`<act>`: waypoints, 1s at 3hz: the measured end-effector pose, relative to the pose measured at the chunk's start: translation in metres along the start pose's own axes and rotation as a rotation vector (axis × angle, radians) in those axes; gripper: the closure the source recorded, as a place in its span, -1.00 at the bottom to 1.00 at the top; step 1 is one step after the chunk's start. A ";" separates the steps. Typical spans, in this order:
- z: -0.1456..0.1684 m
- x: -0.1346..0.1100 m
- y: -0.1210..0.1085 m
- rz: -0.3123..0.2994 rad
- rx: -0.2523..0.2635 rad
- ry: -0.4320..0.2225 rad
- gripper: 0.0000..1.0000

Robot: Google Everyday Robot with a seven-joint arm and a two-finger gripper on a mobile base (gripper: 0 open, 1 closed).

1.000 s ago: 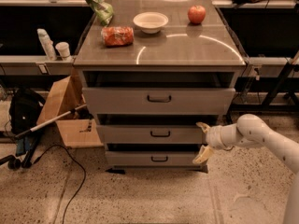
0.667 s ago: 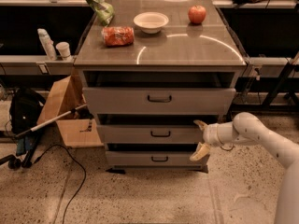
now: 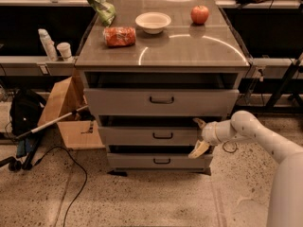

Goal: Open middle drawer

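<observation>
The middle drawer is the grey front of medium height in the cabinet, with a small dark bar handle at its centre. A dark gap shows above its front. My gripper is at the right end of this front, to the right of the handle. It is open, with one fingertip at the front's upper edge and the other down at the level of the bottom drawer's front. My white arm reaches in from the right.
The taller top drawer and the shorter bottom drawer sit above and below. On the cabinet top are a bowl, an apple, a red packet and a green bag. A cardboard box, a bag and a cable are on the floor at left.
My gripper has moved a little left, closer onto the right end of the middle drawer front. The drawers and the things on top have not moved.
</observation>
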State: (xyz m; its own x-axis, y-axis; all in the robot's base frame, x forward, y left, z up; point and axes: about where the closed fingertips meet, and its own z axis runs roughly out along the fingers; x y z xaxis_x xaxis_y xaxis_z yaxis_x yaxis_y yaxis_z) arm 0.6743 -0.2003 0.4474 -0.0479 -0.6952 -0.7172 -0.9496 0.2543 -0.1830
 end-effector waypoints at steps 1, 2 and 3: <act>0.011 0.008 -0.001 0.026 -0.027 0.023 -1.00; 0.011 0.008 -0.001 0.027 -0.028 0.024 -0.92; 0.011 0.008 -0.001 0.027 -0.028 0.024 -0.46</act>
State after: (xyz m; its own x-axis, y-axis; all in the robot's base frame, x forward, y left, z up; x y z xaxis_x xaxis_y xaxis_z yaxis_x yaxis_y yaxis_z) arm 0.6781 -0.1988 0.4339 -0.0811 -0.7045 -0.7051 -0.9562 0.2546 -0.1444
